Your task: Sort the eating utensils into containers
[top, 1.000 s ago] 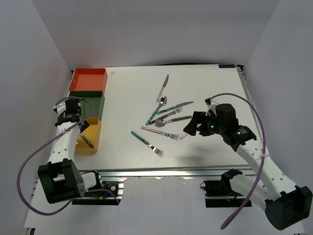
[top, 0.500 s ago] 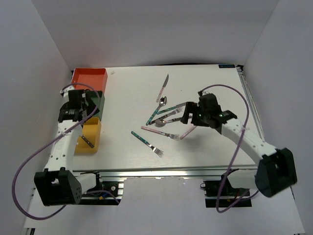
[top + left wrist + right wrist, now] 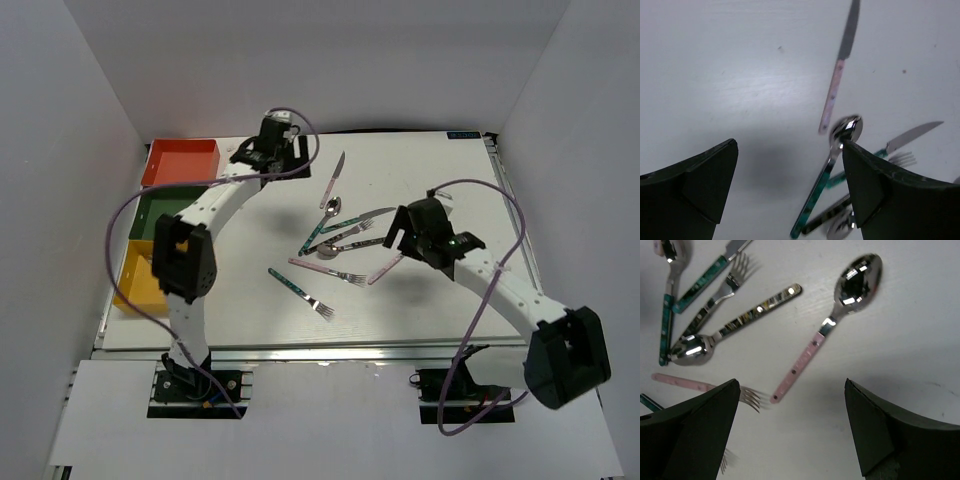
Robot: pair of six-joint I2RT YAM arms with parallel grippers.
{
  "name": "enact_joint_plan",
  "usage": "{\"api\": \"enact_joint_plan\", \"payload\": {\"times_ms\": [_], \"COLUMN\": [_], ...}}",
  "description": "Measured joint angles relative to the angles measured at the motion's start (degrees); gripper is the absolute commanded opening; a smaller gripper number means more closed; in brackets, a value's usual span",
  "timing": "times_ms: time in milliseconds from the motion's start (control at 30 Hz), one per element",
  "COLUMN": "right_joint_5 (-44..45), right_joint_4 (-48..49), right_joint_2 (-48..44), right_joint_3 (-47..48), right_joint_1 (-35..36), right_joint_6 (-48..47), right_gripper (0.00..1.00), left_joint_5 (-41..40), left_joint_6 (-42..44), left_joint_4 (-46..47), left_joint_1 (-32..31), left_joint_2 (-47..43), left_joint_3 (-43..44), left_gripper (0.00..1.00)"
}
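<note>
Several eating utensils lie in the middle of the table: a pink knife [image 3: 333, 180] [image 3: 837, 82], a teal spoon [image 3: 322, 225] [image 3: 832, 162], a teal knife [image 3: 362, 217] [image 3: 912, 136], a dark-handled spoon [image 3: 352, 245] [image 3: 735, 327], a pink fork [image 3: 328, 271], a teal fork [image 3: 300, 292] and a pink spoon [image 3: 385, 268] [image 3: 837, 315]. The orange-red [image 3: 180, 162], dark green [image 3: 150, 212] and yellow [image 3: 138, 275] containers stand in a column at the left edge. My left gripper [image 3: 283, 160] [image 3: 790, 185] is open and empty, left of the pink knife. My right gripper [image 3: 398, 235] [image 3: 790, 432] is open and empty above the pink spoon's handle.
White walls close in the table on the left, back and right. The left arm's purple cable [image 3: 130, 215] loops over the green container. A metal rail [image 3: 330, 350] runs along the near edge.
My left arm has swung from the containers at the left across to the far middle of the table, near the pink knife. My right gripper has stayed by the pink spoon, shifting slightly.
</note>
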Motion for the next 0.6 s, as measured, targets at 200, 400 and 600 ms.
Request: {"api": "enact_joint_plan", "payload": {"times_ms": [200, 400, 600], "right_joint_5": [-1.81, -4.39, -5.33], "right_joint_4": [-2.08, -4.31, -5.92], "right_joint_2": [-14.14, -22.84, -23.69], "right_joint_3": [-10.67, -13.84, -13.86], "right_joint_1": [0.0, 0.0, 0.0], "right_joint_6": [-0.22, -1.27, -3.43], "right_gripper": [0.89, 0.89, 0.89], "left_joint_5": [2.84, 5.57, 4.35], "left_joint_6": [4.57, 5.42, 6.16], "left_joint_4": [4.09, 8.46, 9.49], "left_joint_1": [-2.56, -3.67, -5.16], "left_joint_2": [19.21, 27.58, 32.63], "left_joint_3": [14.91, 17.31, 21.38], "left_gripper": [0.88, 0.82, 0.68]}}
